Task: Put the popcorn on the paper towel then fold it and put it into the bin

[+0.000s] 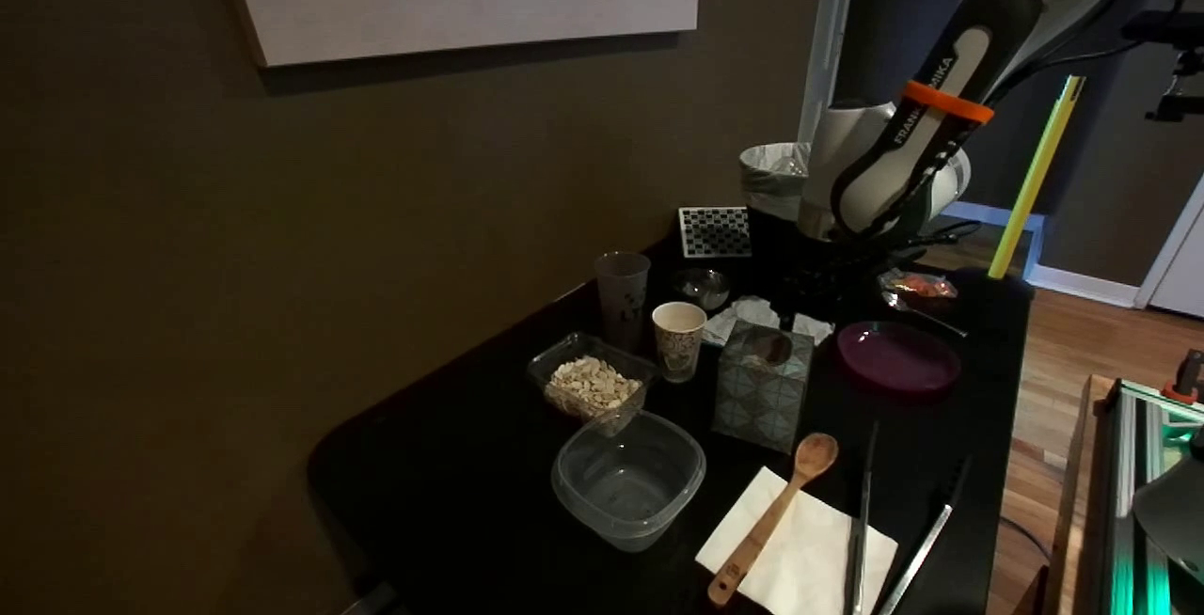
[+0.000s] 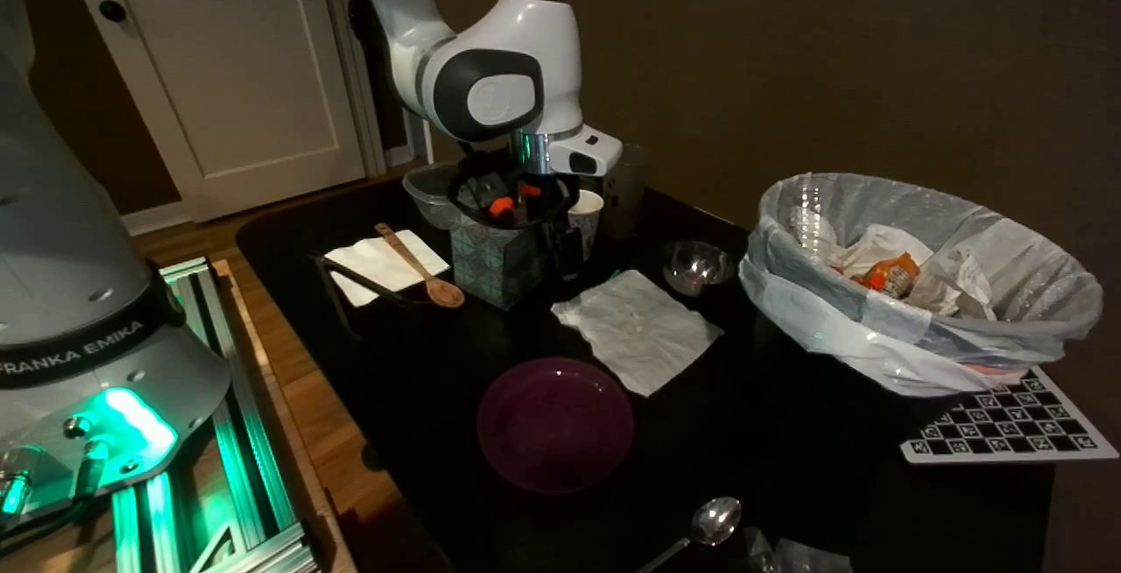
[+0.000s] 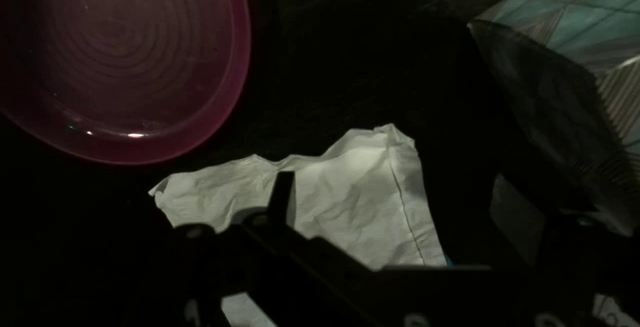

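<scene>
Tight squeeze here, the tissue box crowding the pincer, a paper cup close by too! But a bare lane of tabletop runs between the plate and the bin, whose mouth gapes upward.

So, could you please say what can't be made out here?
Bin: depths hidden by rubbish, in an exterior view.
Paper cup: inside bottom hidden by its wall, in an exterior view.
Wall picture: cut off by the top edge, in an exterior view.
Blue speck: too small, wrist view.
</scene>
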Tool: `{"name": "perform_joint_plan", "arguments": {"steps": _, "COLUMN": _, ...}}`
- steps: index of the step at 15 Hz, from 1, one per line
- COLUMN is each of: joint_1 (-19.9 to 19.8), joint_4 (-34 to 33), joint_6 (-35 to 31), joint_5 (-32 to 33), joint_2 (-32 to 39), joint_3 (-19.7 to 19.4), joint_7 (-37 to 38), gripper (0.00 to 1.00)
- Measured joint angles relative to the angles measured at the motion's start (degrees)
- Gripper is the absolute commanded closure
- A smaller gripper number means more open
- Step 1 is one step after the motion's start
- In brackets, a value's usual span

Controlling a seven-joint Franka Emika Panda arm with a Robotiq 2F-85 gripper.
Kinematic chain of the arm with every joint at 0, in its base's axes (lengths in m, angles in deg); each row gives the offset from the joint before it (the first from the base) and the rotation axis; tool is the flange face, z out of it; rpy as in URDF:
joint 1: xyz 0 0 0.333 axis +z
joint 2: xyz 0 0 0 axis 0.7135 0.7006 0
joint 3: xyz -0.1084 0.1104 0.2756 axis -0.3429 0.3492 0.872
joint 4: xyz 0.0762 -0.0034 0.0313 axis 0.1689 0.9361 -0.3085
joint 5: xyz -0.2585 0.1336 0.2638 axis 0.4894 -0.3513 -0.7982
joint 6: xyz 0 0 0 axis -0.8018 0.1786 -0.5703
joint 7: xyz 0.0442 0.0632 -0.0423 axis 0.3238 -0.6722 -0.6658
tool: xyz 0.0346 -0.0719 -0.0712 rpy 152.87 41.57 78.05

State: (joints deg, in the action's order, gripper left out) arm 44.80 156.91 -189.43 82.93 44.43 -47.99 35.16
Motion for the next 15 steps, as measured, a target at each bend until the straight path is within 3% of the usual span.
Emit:
{"name": "perform_joint_plan", "arguments": {"steps": 6, "joint_1": -0.5, "joint_4": -0.1, "joint_6": -6.3, "joint_5": -3.2, "joint_2": 4.9, "joint_3": 0.2, "joint_7": 0.0, "gripper": 0.0}}
{"name": "perform_joint_plan", "arguments": {"steps": 15, "joint_1": -0.6, "joint_4": -4.2, "joint_6": -6.9, "joint_5": -6.8, "joint_2": 11.4, "joint_3": 1.3, "joint_7": 0.0, "gripper": 0.0}}
